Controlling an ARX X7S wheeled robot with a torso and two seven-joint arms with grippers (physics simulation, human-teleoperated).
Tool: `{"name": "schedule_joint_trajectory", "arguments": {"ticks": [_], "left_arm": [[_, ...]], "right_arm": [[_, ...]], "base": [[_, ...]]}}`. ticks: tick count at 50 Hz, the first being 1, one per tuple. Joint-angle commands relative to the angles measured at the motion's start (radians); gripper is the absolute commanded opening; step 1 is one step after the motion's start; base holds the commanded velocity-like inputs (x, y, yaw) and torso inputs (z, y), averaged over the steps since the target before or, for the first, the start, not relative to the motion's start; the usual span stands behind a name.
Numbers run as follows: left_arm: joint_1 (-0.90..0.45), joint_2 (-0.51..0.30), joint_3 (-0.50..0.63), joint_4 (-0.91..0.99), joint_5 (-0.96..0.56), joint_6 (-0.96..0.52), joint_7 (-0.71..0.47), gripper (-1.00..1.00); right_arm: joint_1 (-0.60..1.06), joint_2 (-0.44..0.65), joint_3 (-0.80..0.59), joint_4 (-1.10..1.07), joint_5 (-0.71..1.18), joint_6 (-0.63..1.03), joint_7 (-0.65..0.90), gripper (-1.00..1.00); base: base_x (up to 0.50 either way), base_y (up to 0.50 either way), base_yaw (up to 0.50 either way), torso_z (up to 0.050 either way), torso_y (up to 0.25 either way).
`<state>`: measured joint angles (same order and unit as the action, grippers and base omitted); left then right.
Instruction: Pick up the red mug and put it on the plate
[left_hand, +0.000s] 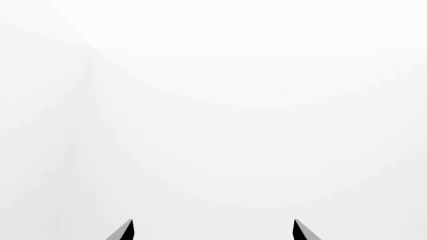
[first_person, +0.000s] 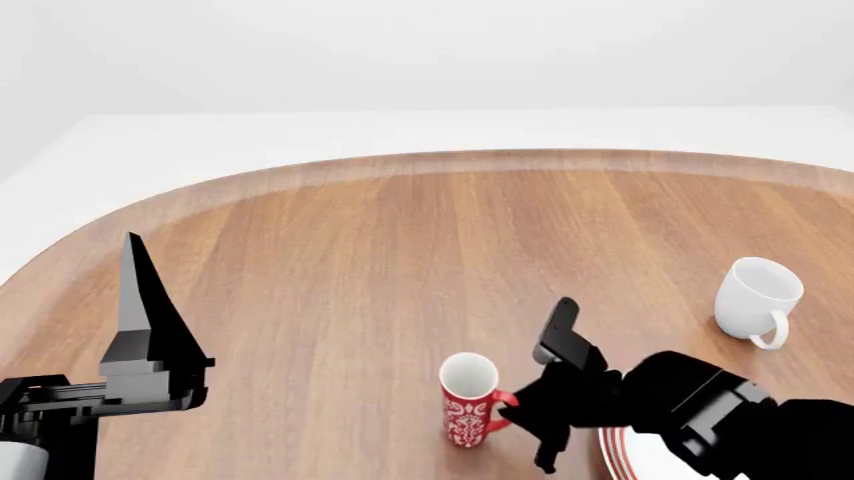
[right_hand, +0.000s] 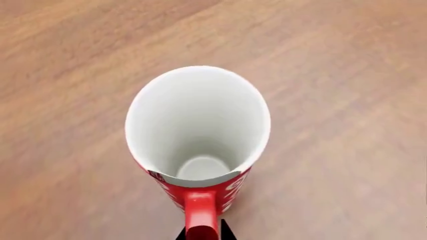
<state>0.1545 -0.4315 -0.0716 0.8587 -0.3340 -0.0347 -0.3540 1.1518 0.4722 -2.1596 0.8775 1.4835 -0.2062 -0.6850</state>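
1. Right gripper: its dark fingers sit narrowly either side of the handle of the red mug. The right wrist view shows only the tips flanking the handle; whether they press it or merely bracket it cannot be told. The handle faces the gripper, which probably explains the side-on approach.
2. Red mug: upright on the wooden counter, mouth open upward, white inside, patterned red outside. It stands just beside the plate, on the side away from the right arm's body, and is not yet on it.
3. Plate: a good part of its white face and red-ringed rim shows past the mug, partly hidden under the right arm. The transfer therefore looks short: lift, shift toward the arm, lower.
4. White mug: upright, well apart from the red mug, beyond the plate; it plays no part in the task.
5. Left gripper: fingers spread wide, holding nothing, facing blank white surroundings, far from the red mug across the counter, apparently parked clear of the working arm.
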Motion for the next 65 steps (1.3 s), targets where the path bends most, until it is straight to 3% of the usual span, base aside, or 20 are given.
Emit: {"name": "schedule_joint_trajectory", "arguments": {"ticks": [1,14,35,50,65], "left_arm": [[0.0,0.0,0.003,-0.009,0.004,0.008,-0.001,1.0],[-0.003,-0.007,0.0,-0.005,-0.004,0.001,-0.008,1.0],[0.005,-0.013,0.004,0.004,-0.002,0.006,-0.013,1.0],[0.0,-0.018,0.007,0.001,-0.006,0.004,-0.017,1.0],[-0.004,-0.022,0.002,-0.006,-0.015,0.004,-0.023,1.0]], "right_arm": [[0.081,0.097,-0.021,-0.197,-0.046,-0.013,0.103,-1.0],[0.435,0.381,-0.073,-0.727,-0.189,0.072,0.386,-1.0],[0.725,0.697,-0.115,-1.098,-0.18,0.33,0.612,-1.0],[0.769,0.855,-0.121,-1.171,-0.12,0.405,0.679,-1.0],[0.734,0.868,-0.127,-1.107,-0.002,0.432,0.719,-1.0]], "base": [[0.0,0.0,0.0,0.0,0.0],[0.0,0.0,0.0,0.0,0.0],[0.0,0.0,0.0,0.0,0.0],[0.0,0.0,0.0,0.0,0.001],[0.0,0.0,0.0,0.0,0.0]]}}
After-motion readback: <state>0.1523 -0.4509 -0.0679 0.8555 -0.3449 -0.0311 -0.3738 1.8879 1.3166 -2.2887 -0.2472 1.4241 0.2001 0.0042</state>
